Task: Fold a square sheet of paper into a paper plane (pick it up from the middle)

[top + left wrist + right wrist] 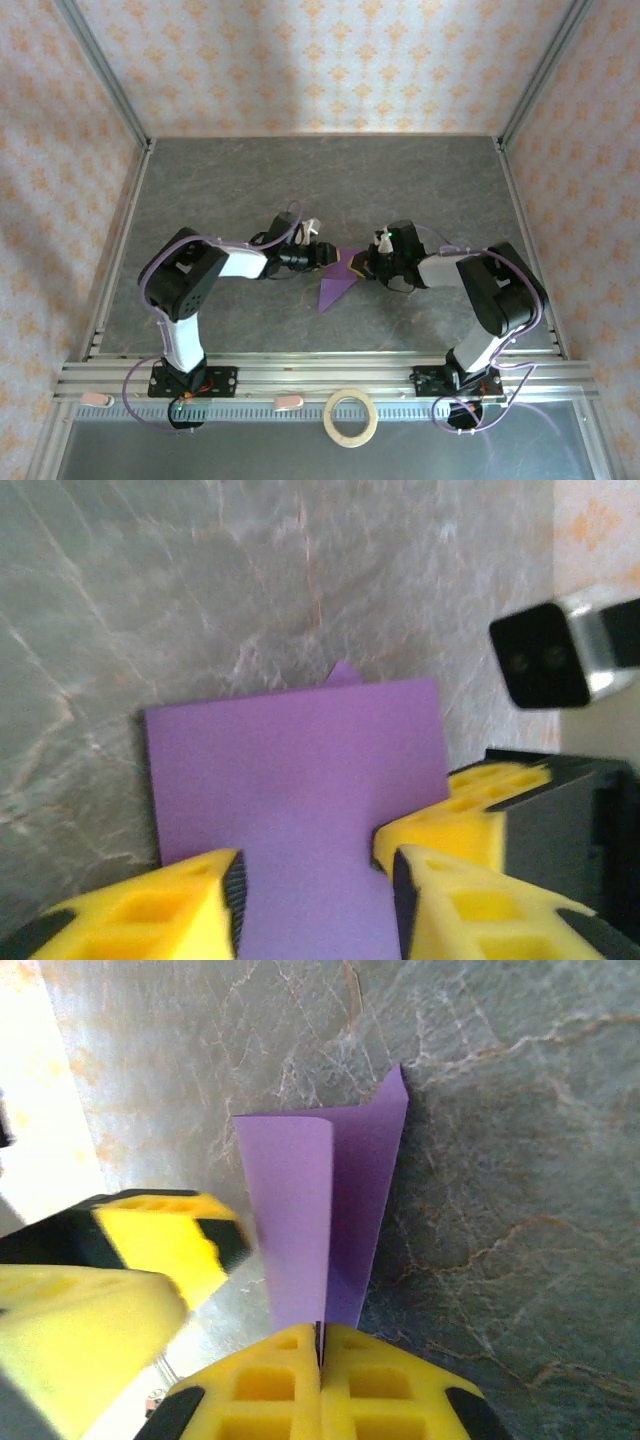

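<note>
The square sheet of paper (337, 286) is purple and folded into a narrow pointed shape, held just above the grey table between the two arms. My right gripper (320, 1348) is shut on its near edge, and the folded layers (322, 1210) run away from the jaws with a crease down the middle. My left gripper (318, 890) is open, its yellow fingers (160, 910) standing apart on either side of the purple paper (300, 770). In the top view the left gripper (325, 255) and right gripper (366, 266) face each other closely across the paper's upper end.
A tan tape ring (351, 416) lies on the near rail between the arm bases. One of the right gripper's yellow fingers (450, 820) sits close to my left fingers. Metal frame posts (100, 100) and patterned walls enclose the grey table (320, 180).
</note>
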